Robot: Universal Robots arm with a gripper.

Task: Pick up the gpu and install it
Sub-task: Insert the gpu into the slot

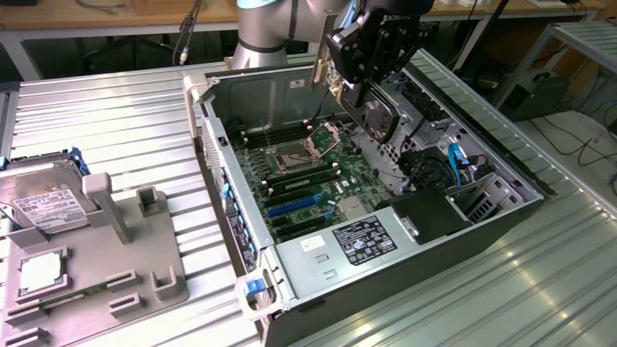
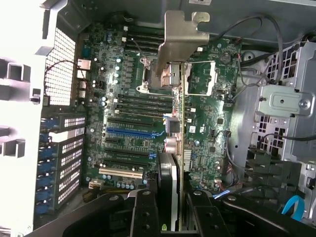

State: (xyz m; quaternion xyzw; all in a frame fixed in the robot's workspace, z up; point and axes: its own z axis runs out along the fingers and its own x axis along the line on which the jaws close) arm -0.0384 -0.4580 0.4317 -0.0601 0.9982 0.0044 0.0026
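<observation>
- One gripper (image 1: pixel 365 90) is working on the single arm. Its two fingers (image 2: pixel 144 215) are standing partly closed and clamping the flat faces of one gpu (image 1: pixel 381 116).
- The gpu (image 2: pixel 177 133) is hanging on edge in the air, with its one silver bracket at the end away from the fingers.
- It is hovering over the one open case (image 1: pixel 453 282), above the motherboard (image 2: pixel 123 98) and apart from it.
- One motherboard (image 1: pixel 308 184) is lying inside the case. One long blue slot (image 2: pixel 131 132) is showing on it just beside the card's edge, and the exterior view is perhaps showing a second, shorter blue one.
- Toward the exterior view's left, one grey tray (image 1: pixel 144 271) is sitting on the table (image 1: pixel 115 123). It is carrying one hard drive (image 1: pixel 43 199) and one CPU chip (image 1: pixel 40 271), both well apart from the gripper.
</observation>
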